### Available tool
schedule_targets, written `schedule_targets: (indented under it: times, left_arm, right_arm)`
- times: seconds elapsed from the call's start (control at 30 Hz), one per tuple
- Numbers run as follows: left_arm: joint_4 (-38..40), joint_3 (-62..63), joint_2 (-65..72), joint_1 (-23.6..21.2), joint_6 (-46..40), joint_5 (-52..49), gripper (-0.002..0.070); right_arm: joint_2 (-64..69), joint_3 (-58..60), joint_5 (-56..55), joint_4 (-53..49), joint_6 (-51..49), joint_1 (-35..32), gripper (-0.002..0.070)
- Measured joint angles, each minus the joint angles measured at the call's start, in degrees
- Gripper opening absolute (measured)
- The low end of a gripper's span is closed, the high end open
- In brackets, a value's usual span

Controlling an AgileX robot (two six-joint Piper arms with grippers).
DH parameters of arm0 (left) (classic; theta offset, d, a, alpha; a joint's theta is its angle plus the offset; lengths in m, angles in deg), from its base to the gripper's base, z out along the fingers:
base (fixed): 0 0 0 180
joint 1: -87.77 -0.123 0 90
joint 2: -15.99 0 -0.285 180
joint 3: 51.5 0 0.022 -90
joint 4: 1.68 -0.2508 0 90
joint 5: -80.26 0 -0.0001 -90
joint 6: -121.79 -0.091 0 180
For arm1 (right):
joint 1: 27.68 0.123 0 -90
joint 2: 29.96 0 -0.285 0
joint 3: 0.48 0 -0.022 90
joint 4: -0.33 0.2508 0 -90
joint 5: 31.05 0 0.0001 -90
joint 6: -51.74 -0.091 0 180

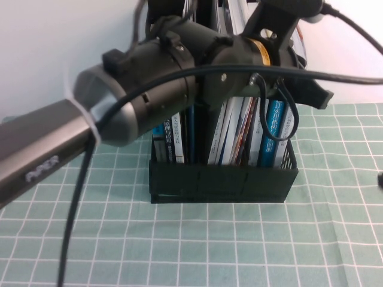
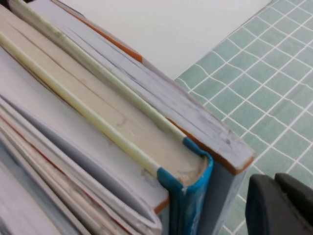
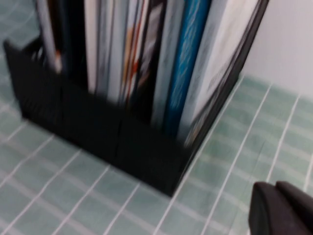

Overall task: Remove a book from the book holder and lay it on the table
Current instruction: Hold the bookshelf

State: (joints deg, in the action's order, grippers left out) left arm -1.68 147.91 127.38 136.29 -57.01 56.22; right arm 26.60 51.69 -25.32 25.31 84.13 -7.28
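Step in hand, judged: left arm reaching over book holder (image 1: 221, 179) for outermost book (image 2: 195, 115) at right end of row.

- Left gripper (image 2: 281, 205): above book tops, beside book; fingers' state cannot tell.
- Right gripper (image 3: 283, 208): well above bench (image 1: 239, 245), right of holder; fingers closed, empty.
- Book: upright in holder's right compartment, long axis vertical.
- Advice: clamp top edge squarely, lift straight up to clear neighbouring blue-spined book (image 2: 193, 196), then tip flat.
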Motion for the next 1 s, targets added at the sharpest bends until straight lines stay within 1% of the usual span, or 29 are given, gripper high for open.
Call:
schedule_targets:
  times: [0.07,0.13,0.27,0.5,0.6,0.67,0.7,0.77,0.83,0.9,0.97,1.0]
  left_arm:
    - [0.0,0.0,1.09,0.0,0.0,1.39,-0.0003]
    - [0.0,0.0,1.85,0.0,0.11,2.13,-0.0003]
    - [0.0,0.0,2.56,-0.42,0.64,2.85,-0.0003]
    - [0.0,0.0,2.56,-3.63,5.21,3.48,-0.0003]
    - [0.6,0.12,2.56,-4.24,5.73,3.03,-0.0003]
    - [0.6,0.22,2.56,-4.25,5.94,2.31,-0.0003]
    - [0.69,0.32,2.56,-4.35,5.94,2.05,-0.0003]
    - [0.69,0.32,2.56,-4.35,5.94,1.03,-0.0003]
    - [0.69,0.32,2.56,-4.48,5.94,0.43,-0.0003]
    - [0.58,0.32,2.56,-4.48,5.94,0.18,-0.0003]
    - [0.48,0.44,2.56,-4.48,5.94,-0.08,-0.0003]
    - [0.48,0.44,2.56,-4.48,5.94,-0.22,-0.0003]
  right_arm:
    - [0.54,-0.12,-6.26,3.68,4.37,0.0,-0.0001]
    - [1.64,-0.25,-9.13,4.75,6.42,0.0,-0.0001]
    - [5.08,-1.82,-9.14,4.55,7.25,0.0,-0.0001]
    - [12.79,-7.5,-9.37,3.7,7.36,0.0,0.0009]
    - [15.93,-10.62,-9.37,3.6,6.65,0.11,0.006]
    - [17.6,-12.06,-9.37,3.6,5.63,0.6,0.0125]
    - [18.34,-12.69,-9.27,3.6,4.8,0.83,0.0169]
    - [19.42,-13.86,-6.29,3.6,3.52,1.53,0.0247]
    - [20.2,-15.17,1.26,3.38,4.28,1.63,0.03]
    - [20.99,-16.15,10.0,2.16,6.94,1.63,0.0315]
    - [21.68,-16.44,17.51,-0.45,6.92,1.63,0.0305]
    - [21.86,-16.44,20.74,-2.93,5.34,1.63,0.0291]
